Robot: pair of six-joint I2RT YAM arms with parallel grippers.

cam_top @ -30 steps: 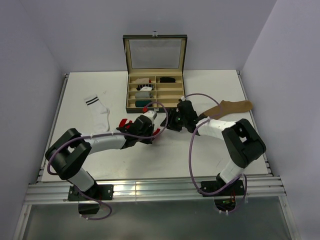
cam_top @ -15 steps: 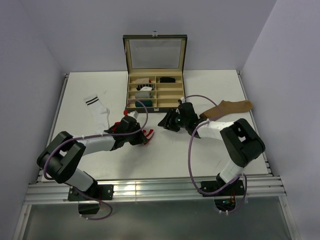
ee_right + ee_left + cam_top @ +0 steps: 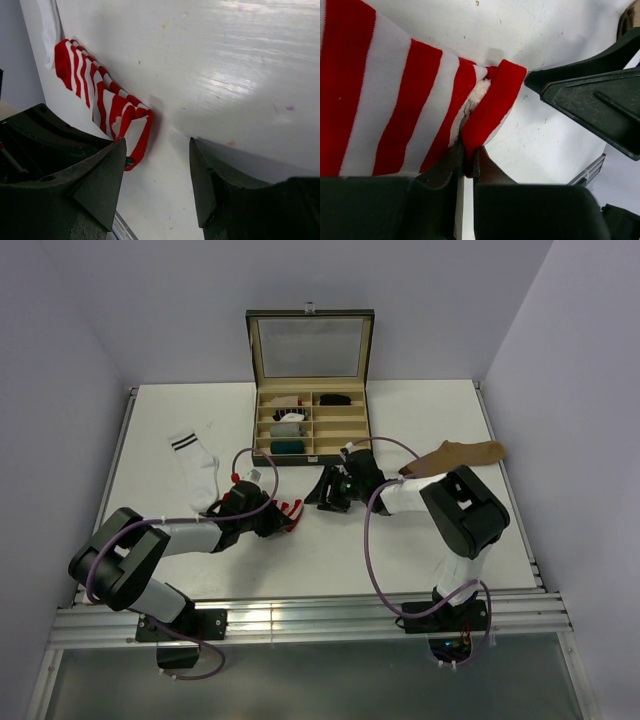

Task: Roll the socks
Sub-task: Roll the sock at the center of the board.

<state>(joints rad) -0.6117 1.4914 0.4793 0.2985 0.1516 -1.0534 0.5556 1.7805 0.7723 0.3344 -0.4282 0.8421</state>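
**Striped sock pinched, right fingers wide**

Top view: the left fingers [image 3: 274,516] meet the striped sock [image 3: 291,509] on the desk [image 3: 400,550], and the right fingers [image 3: 326,491] sit just beyond it. The white sock [image 3: 197,466] lies well to their left, the tan sock [image 3: 455,456] well to their right.

Left wrist: fingers narrow — clamped on the sock's red edge.

Right wrist: fingers wide, nothing between them — the sock lies ahead, towards their left.

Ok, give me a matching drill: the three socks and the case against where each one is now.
1 red-and-white striped fabric sock
2 plain tan-brown fabric sock
3 white fabric sock with two dark cuff stripes
4 open black compartment case

A lying flat, left side
B far middle, lid up
C pinched in left fingers
D lying flat, right side

Pairs: 1-C; 2-D; 3-A; 4-B
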